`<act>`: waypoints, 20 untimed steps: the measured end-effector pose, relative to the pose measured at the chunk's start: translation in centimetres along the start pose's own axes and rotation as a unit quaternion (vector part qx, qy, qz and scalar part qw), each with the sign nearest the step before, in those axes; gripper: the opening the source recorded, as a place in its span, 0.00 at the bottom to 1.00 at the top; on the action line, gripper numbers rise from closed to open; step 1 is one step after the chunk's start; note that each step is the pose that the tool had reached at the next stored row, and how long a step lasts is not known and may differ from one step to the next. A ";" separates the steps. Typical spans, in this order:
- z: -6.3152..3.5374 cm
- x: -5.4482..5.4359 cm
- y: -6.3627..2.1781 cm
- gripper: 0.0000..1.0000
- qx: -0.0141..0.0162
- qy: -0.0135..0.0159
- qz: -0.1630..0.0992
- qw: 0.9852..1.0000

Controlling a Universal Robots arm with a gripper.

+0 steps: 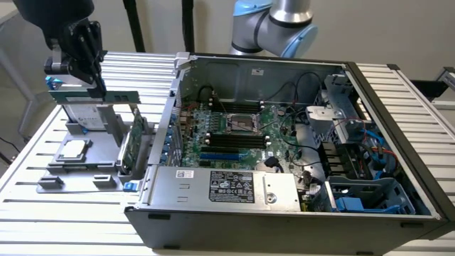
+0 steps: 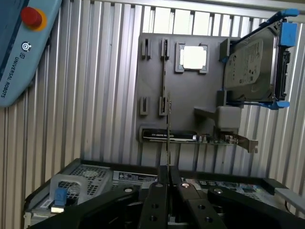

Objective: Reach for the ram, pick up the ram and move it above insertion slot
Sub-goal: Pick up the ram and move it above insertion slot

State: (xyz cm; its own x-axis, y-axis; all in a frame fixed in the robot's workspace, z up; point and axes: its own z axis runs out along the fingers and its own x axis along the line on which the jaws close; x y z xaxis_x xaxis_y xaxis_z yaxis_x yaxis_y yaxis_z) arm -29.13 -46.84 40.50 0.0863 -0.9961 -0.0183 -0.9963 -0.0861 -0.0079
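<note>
One narrow green circuit-board stick, the ram, is gripped near its middle by the closed end effector. It is held level in the air above the grey holder tray, at the exterior view's left. It is well apart from the black memory slots on the motherboard inside the open computer case.

In the wrist view the ram is seen edge-on as a thin line between the dark fingers, which press on its two flat faces.

The stick is judged light and stiff, but thin and brittle. A hold on the flat faces, away from the contact edge, is judged best, with little squeeze on the chips.

The tray looks like matte moulded plastic with raised brackets. A silver hard drive with blue rails is stood on edge in it. A square processor with a pale metal lid is laid flat there. A larger green expansion card is stood upright beside them. The table is made of ribbed metal slats.
</note>
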 end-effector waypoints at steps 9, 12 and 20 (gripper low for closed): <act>-0.23 -0.3 -2.95 0.13 0.000 -0.001 0.000 1.000; -0.25 -0.4 -4.04 0.13 0.000 -0.001 0.000 1.000; -0.26 -0.7 -6.95 0.13 0.000 -0.001 0.000 1.000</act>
State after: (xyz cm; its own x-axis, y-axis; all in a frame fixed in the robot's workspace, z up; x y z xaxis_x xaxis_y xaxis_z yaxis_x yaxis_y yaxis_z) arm -22.27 -45.54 40.83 0.0862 -0.9961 -0.0212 -0.9963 -0.0861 -0.0082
